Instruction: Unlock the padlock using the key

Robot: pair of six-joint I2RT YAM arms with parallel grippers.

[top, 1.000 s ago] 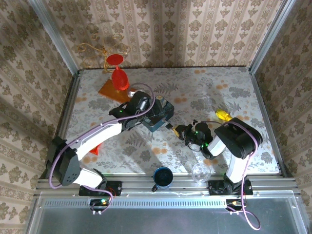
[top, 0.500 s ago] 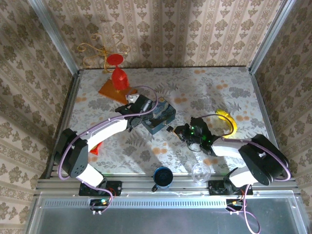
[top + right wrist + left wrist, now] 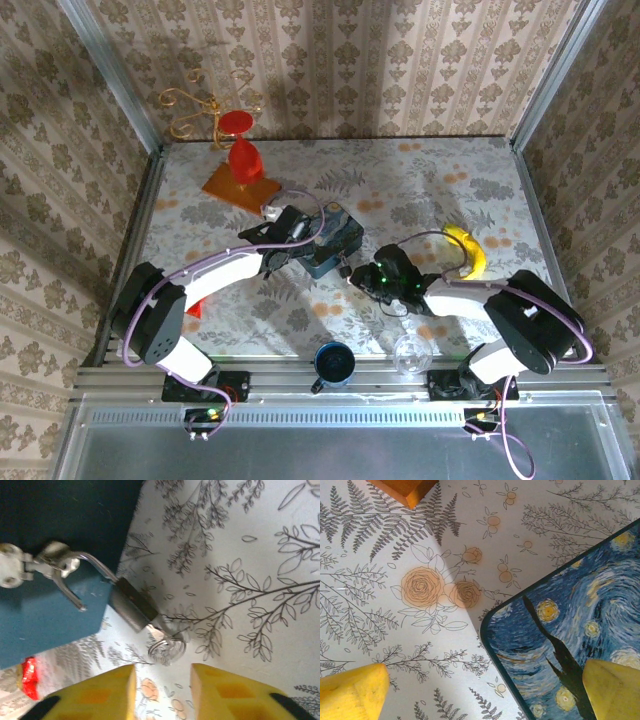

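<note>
**1. Padlock** (image 3: 131, 605). Dark body lying on table (image 3: 240, 555), just beside front wall of tin (image 3: 50, 615). Shackle runs up through the tin's hasp (image 3: 52, 565). Shackle released or not: cannot tell.

**2. Key** (image 3: 166, 649). Silvery, at the padlock's free end, round head resting on table. Appears inserted; blade hidden.

**3. R gripper** (image 3: 161, 669). Jaws parted, nothing btwn them. Yellow fingers (image 3: 95, 695) sit just short of the key head, no contact. In top view the gripper lies low over the table and points at the tin's near corner, w/ padlock btwn gripper and tin.

**4. L gripper** (image 3: 480, 695). Wide open, holding nothing. One finger is over the painted tin lid, the other over bare table. The lid's rounded corner lies btwn them.

**5. Layout, top view.** Tin is mid-table. L arm reaches it from the left, R arm from the right. Orange block (image 3: 240, 187) w/ red goblet (image 3: 243, 155) stands far left. Mug (image 3: 333, 365) and glass (image 3: 410, 352) are at the near edge, well apart from padlock.
</note>
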